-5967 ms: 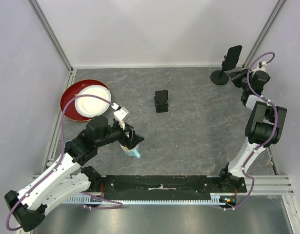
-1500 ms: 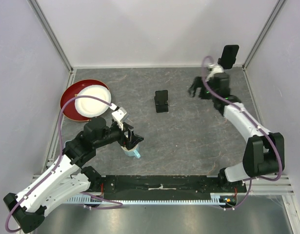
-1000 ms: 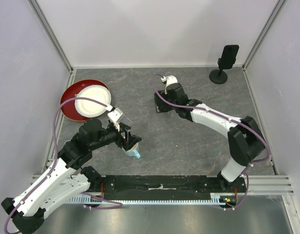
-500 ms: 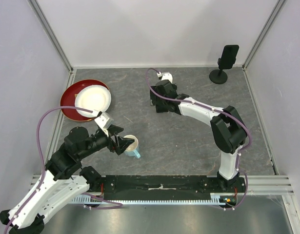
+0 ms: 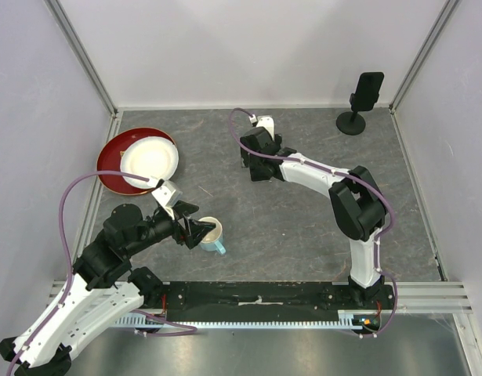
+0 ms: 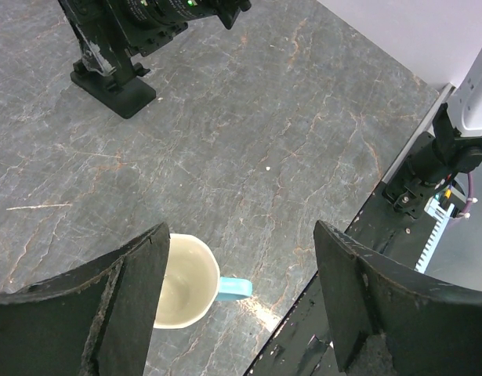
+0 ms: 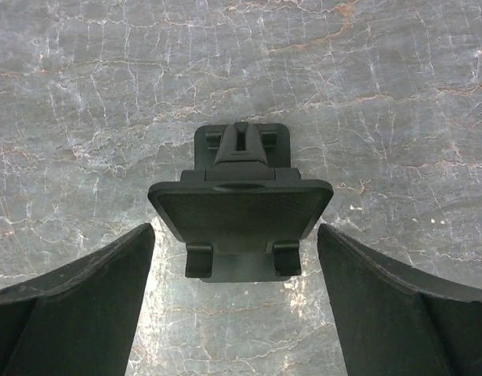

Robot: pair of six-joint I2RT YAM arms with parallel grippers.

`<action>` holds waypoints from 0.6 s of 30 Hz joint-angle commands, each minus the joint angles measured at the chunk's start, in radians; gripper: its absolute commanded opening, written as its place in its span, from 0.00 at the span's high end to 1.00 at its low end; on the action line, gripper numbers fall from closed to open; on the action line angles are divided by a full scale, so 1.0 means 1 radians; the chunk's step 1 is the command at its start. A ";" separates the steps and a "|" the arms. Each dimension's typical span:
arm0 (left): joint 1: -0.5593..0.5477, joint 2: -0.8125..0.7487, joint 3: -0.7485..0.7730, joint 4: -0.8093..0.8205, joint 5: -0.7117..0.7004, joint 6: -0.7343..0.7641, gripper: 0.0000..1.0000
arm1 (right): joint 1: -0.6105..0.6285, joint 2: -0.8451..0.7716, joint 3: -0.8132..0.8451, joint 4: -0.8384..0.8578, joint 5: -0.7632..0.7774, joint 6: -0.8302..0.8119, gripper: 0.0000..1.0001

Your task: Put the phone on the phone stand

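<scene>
The black phone (image 5: 371,88) sits upright on a black phone stand with a round base (image 5: 352,123) at the back right, with no gripper near it. A second, small folding stand (image 5: 260,169) (image 7: 241,205) rests at the table's centre with nothing on it. My right gripper (image 5: 256,159) (image 7: 234,231) hovers over it, open, with one finger on each side of it and clear of it. My left gripper (image 5: 195,231) (image 6: 241,227) is open at the front left, empty, just left of a light-blue mug (image 5: 212,233) (image 6: 182,280).
The mug has a blue handle (image 6: 234,287) and stands upright. A white plate (image 5: 150,159) lies on a red plate (image 5: 109,166) at the left edge. Metal frame posts and walls close off the back and sides. The black base rail (image 5: 256,296) runs along the front.
My right arm has swung from the back-right stand to the small stand at the centre. My left gripper has moved only a little and is still by the mug, which stays on the table.
</scene>
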 commanded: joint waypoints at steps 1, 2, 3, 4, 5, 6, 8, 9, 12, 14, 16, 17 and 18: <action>-0.002 0.000 -0.003 0.015 -0.019 -0.024 0.20 | 0.006 0.026 0.055 0.018 0.029 0.003 0.11; 0.000 0.001 -0.003 0.015 -0.019 -0.024 0.20 | 0.006 0.030 0.063 0.018 0.024 -0.002 0.15; 0.000 0.003 -0.003 0.015 -0.016 -0.024 0.20 | 0.006 0.033 0.066 0.020 0.018 -0.006 0.18; -0.002 0.001 -0.003 0.017 -0.018 -0.024 0.20 | 0.007 0.039 0.069 0.021 0.016 -0.008 0.20; -0.002 0.000 -0.003 0.015 -0.016 -0.024 0.20 | 0.007 0.039 0.071 0.021 0.016 -0.008 0.23; -0.002 0.000 -0.002 0.017 -0.018 -0.024 0.20 | 0.006 0.041 0.069 0.024 0.022 -0.011 0.24; -0.002 -0.004 -0.002 0.015 -0.019 -0.024 0.20 | 0.007 0.046 0.069 0.028 0.038 -0.013 0.27; -0.002 -0.005 -0.003 0.017 -0.021 -0.024 0.20 | 0.006 0.049 0.071 0.029 0.048 -0.020 0.29; -0.002 -0.004 -0.003 0.015 -0.019 -0.024 0.20 | 0.007 0.056 0.075 0.031 0.079 -0.033 0.41; -0.002 0.001 -0.005 0.015 -0.018 -0.024 0.20 | 0.004 0.059 0.084 0.031 0.119 -0.049 0.55; -0.002 0.006 -0.003 0.017 -0.012 -0.024 0.20 | -0.003 0.056 0.086 0.043 0.169 -0.086 0.62; -0.002 0.009 -0.003 0.020 -0.009 -0.022 0.20 | -0.010 0.055 0.086 0.052 0.174 -0.103 0.67; -0.002 0.012 -0.002 0.020 -0.004 -0.022 0.20 | -0.019 0.056 0.086 0.061 0.171 -0.123 0.69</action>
